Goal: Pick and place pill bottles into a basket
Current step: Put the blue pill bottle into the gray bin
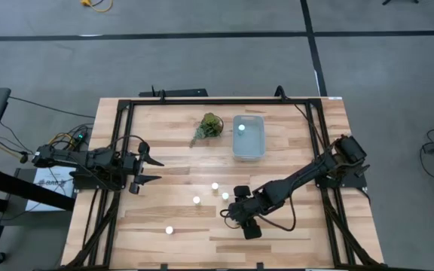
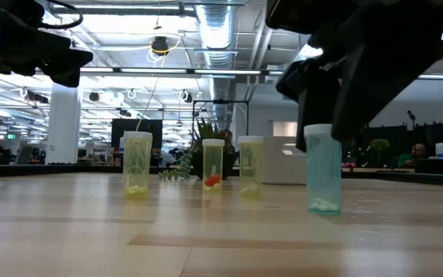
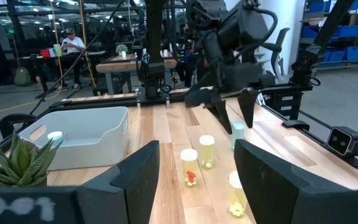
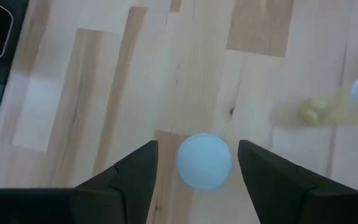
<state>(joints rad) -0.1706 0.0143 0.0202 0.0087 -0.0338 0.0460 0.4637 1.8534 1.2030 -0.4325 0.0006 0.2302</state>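
My right gripper (image 4: pixel 197 144) is open and points down over a pale blue-capped pill bottle (image 4: pixel 205 160) that stands upright on the table. Its fingers stand on either side of the cap with a gap on each side. The low view shows this bottle (image 2: pixel 323 171) below the gripper (image 2: pixel 325 108). Three more bottles (image 1: pixel 215 186) (image 1: pixel 225 196) (image 1: pixel 197 200) stand to its left, and one (image 1: pixel 169 229) stands nearer the front edge. The basket (image 1: pixel 258 143) at the far middle holds one bottle (image 1: pixel 241 127). My left gripper (image 1: pixel 148 169) is open and empty at the table's left.
A green plant sprig (image 1: pixel 209 126) lies just left of the basket. A black frame (image 1: pixel 202 102) runs along the table's far and side edges. Bare wood lies between the bottles and the basket.
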